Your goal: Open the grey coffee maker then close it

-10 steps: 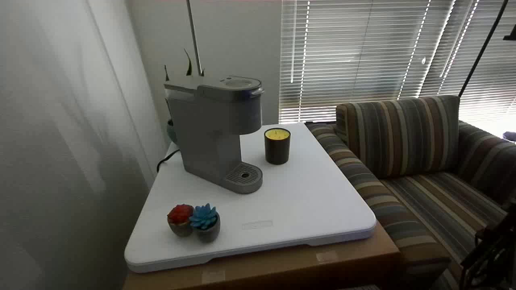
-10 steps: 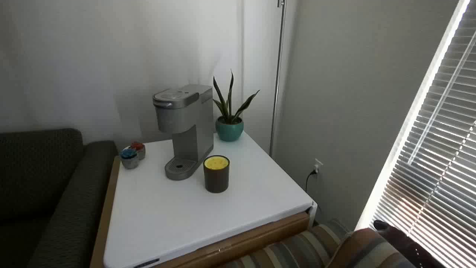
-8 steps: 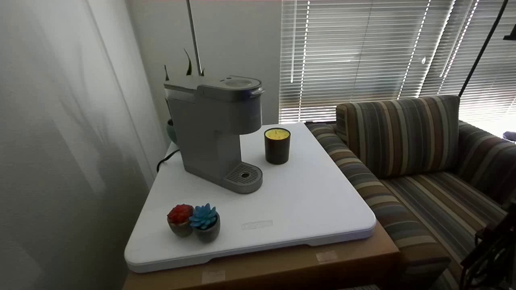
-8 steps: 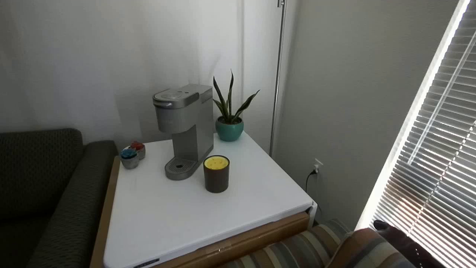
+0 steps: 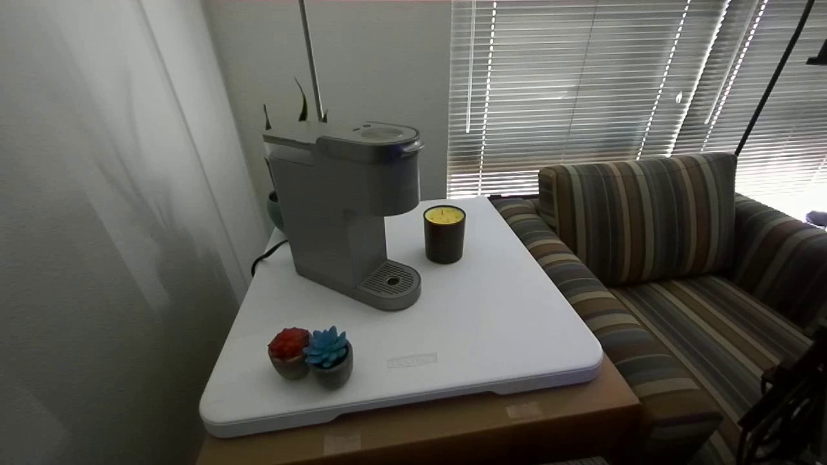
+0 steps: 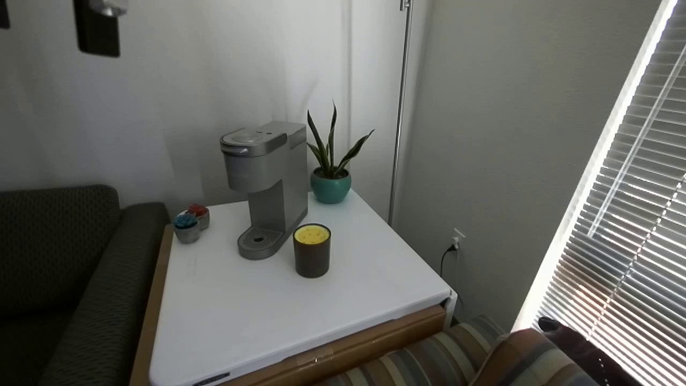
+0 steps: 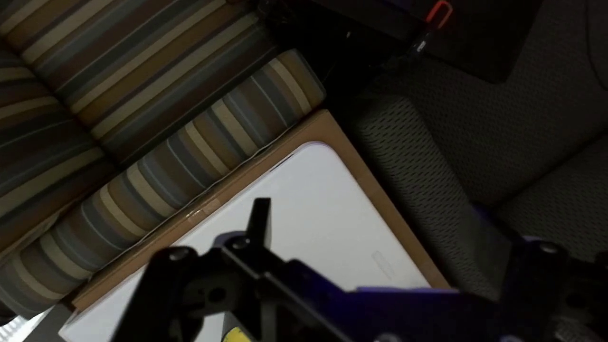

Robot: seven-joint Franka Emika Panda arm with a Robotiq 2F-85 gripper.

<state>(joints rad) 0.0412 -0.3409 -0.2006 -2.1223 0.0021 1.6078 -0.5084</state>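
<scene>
The claw [image 7: 369, 213] hangs up high with its jaws spread wide and nothing between them; in an exterior view only its fingers [image 6: 99, 35] poke in at the top corner, well apart from the things below. Under it spreads the white surface [image 5: 497, 310], and on that, in both exterior views, stands the grey coffee maker [image 5: 329, 206], upright, its lid [image 5: 378, 134] lying down. My guess is that opening is the step in hand and this is just the approach, though a coffee maker opened and closed again would look the same. Next, I'd say, the claw has to travel over to the handle [image 6: 236, 150] at the lid's front, get beneath it and swing it up and back. Near the drip base [image 5: 387, 290] stands a dark cup [image 5: 444, 240] with a yellow top, which a low sweep could knock over
</scene>
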